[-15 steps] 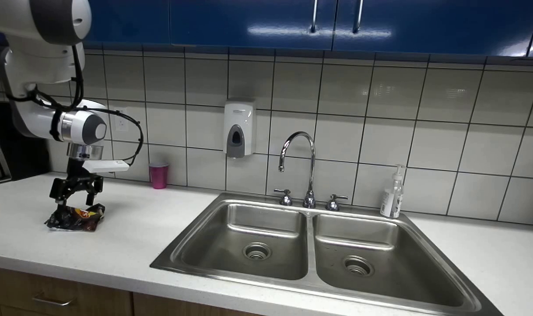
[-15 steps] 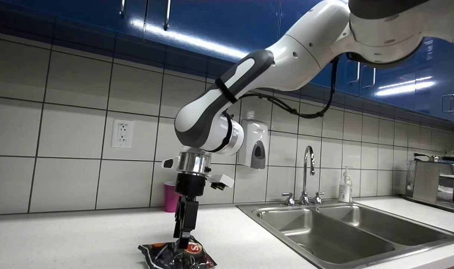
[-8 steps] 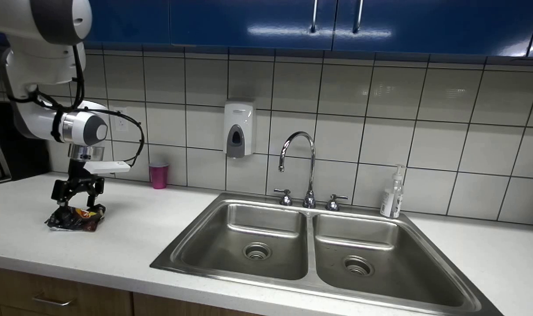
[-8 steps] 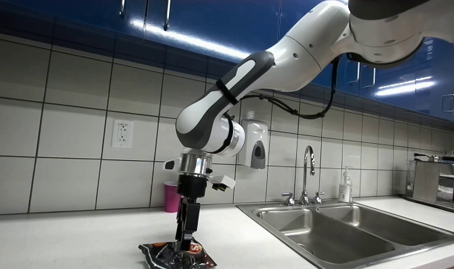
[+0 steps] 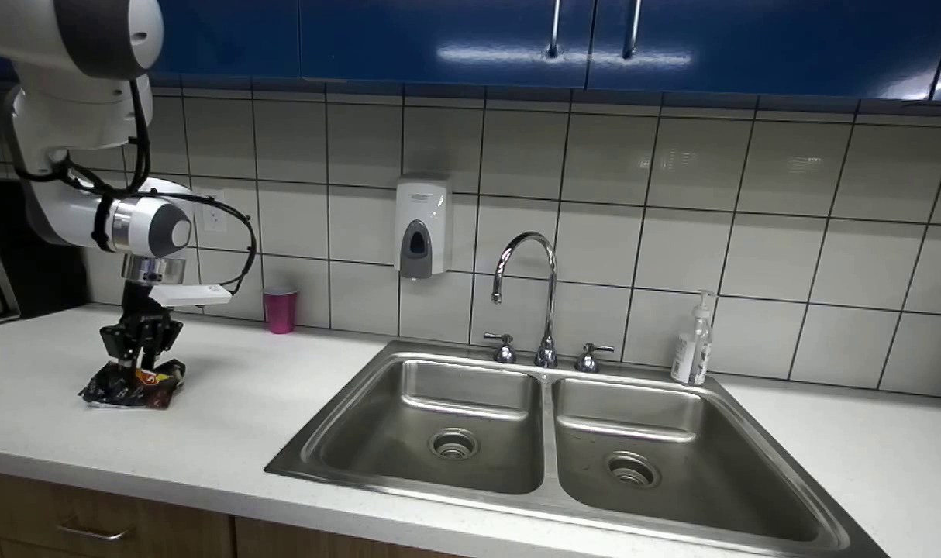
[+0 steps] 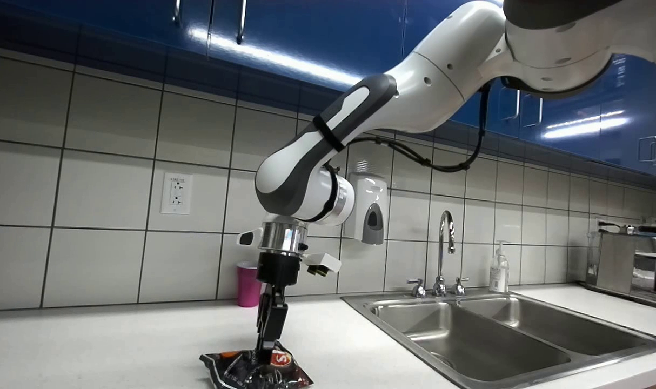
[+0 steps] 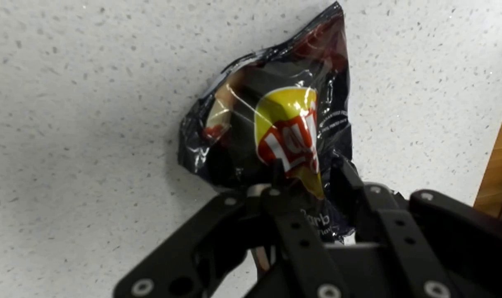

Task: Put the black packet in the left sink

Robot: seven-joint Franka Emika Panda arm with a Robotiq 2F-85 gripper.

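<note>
One pincer (image 5: 139, 367) touching black packet (image 7: 271, 120), broad counter (image 5: 261, 395) to rim of left sink (image 5: 350, 408)

The packet (image 7: 247, 132) is glossy black, with a red-and-yellow logo (image 7: 286, 128) lettered in white and patches of dark red, while the end effector (image 5: 137, 369) is plain black and the arm (image 6: 422, 89) white and dark grey. I see a white table (image 7: 89, 103) flecked with grey, a silvery left sink (image 5: 377, 446), a pink cup (image 5: 280, 313), deep blue cupboards (image 5: 439, 31), and pale tiles (image 5: 525, 155) ruled in dark lines.
</note>
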